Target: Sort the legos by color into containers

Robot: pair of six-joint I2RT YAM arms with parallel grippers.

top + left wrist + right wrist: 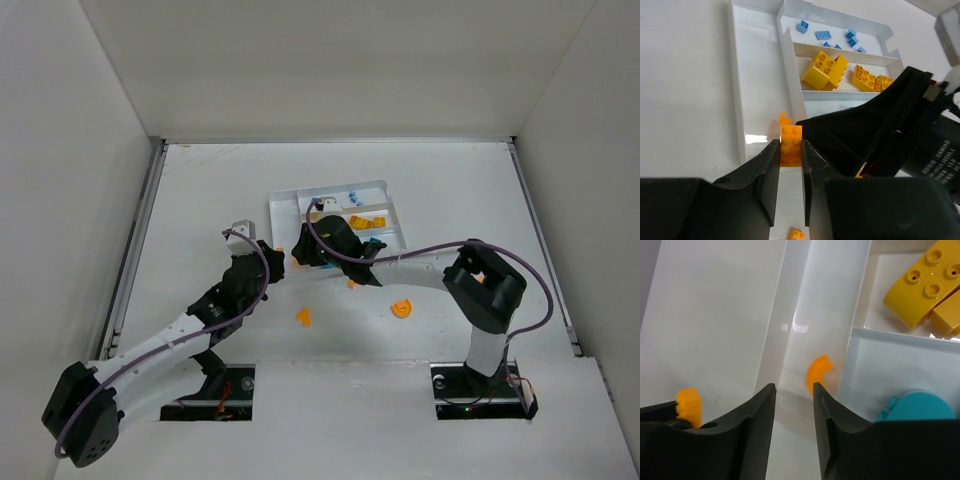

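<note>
Closest to the arm bases, loose legos lie on the white table (200, 200). A small orange piece (303, 317) sits at about 6 o'clock from the two grippers, and a curved orange piece (401, 309) lies at 4 o'clock from them. A tiny orange bit (352, 284) rests nearer the tray, under the right forearm.

The left arm reaches in from 7 o'clock. The left gripper (790, 150) has its jaws drawn in tight on an orange brick (791, 145), which stands studs-up between the two black fingers (771, 172). The brick is held at the near-left corner of the tray (285, 212); whether it hangs over the rim or over the table cannot be told.

The right arm comes across from 3 o'clock, and its head sits just beside the left gripper. The right gripper (792, 392) has its jaws a narrow gap apart with nothing between them, and it points into the near end of the narrow side section (820, 305). In that section, just past the fingertips at 1 o'clock, an orange arc (818, 371) lies against the dividing wall.

Beyond the wall, the nearest long section holds a teal rounded piece (915, 407). The middle section holds yellow bricks (825, 67), some of them stacked. The farthest section, at 12 o'clock, holds several light blue bricks (822, 35) scattered flat.
</note>
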